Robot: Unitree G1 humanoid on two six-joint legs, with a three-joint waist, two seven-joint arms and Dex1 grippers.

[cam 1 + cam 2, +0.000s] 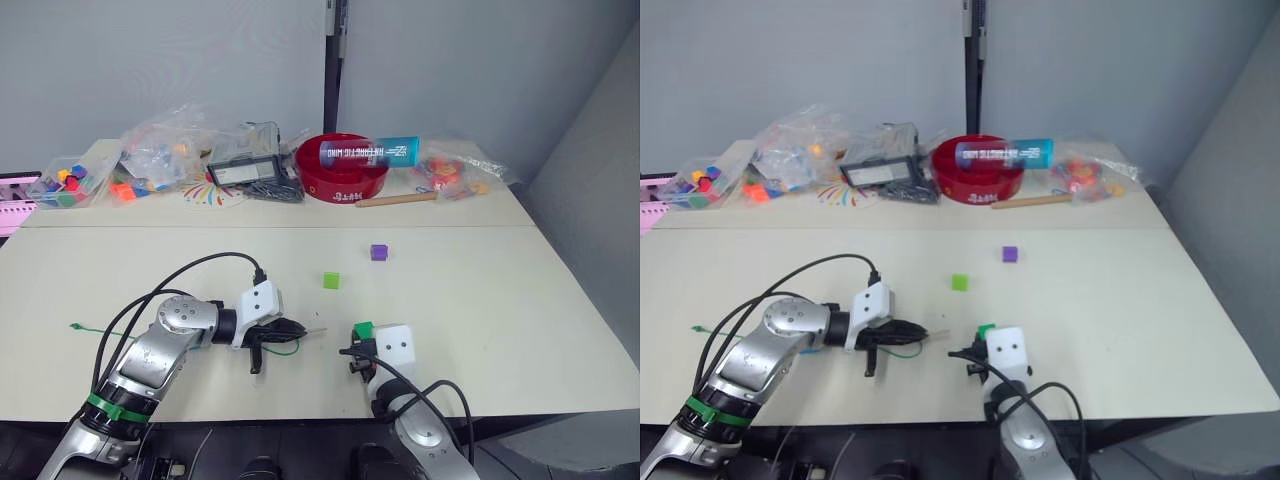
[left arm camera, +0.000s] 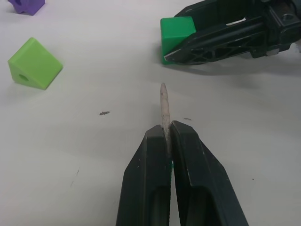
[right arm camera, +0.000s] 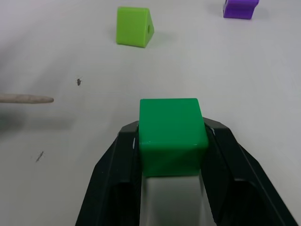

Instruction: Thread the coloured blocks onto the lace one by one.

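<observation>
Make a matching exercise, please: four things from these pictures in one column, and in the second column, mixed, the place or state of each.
1. dark green plastic cube
2. light green plastic block
3. purple plastic cube
4. pale stiff tip of the green lace

a. pinched in the left gripper
b. loose on the table, farthest from the grippers
c. held in the right gripper
d. loose on the table, nearer the grippers

Pairs: 1-c, 2-d, 3-b, 4-a

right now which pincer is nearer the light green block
Left, I think, by a little. The left pincer holds the lace tip just short of the light green block; the right pincer, shut on the dark green block, sits slightly farther.
</observation>
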